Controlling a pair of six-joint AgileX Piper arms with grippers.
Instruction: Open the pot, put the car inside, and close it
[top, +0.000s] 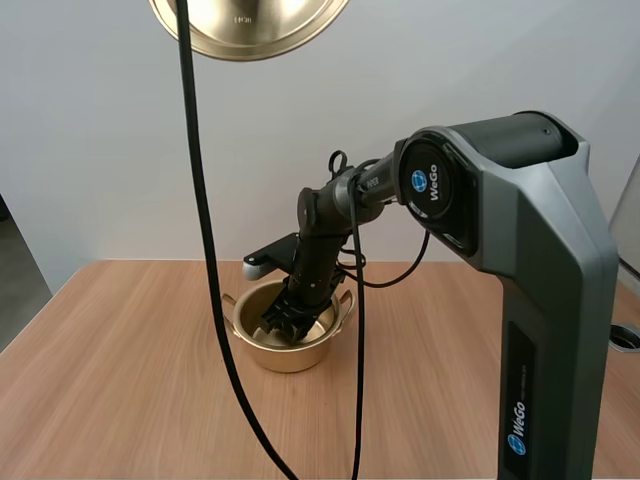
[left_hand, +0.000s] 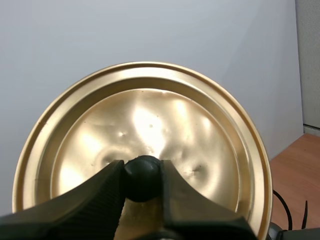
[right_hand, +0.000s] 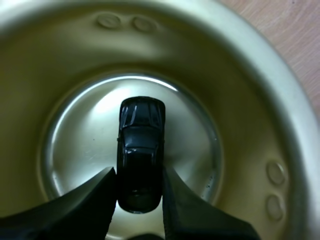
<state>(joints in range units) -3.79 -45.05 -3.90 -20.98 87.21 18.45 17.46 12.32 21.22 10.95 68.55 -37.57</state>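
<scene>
Lid removal is done. The round brass-coloured metal lid (left_hand: 150, 115) hangs high, my left jaws clamped on its black ball knob (left_hand: 142, 175). My right jaws reach into the gold metal pot (top: 290, 358) on the wooden counter (top: 120, 380), gripping the small black toy car (right_hand: 141, 150) low over the base. Outstanding, in my judgement: release the car, withdraw, refit the lid.

WeGo in white on the right arm (top: 535, 230), at its round joint and low on its casing; the small stamp on the lid (top: 250, 30) is unreadable
</scene>
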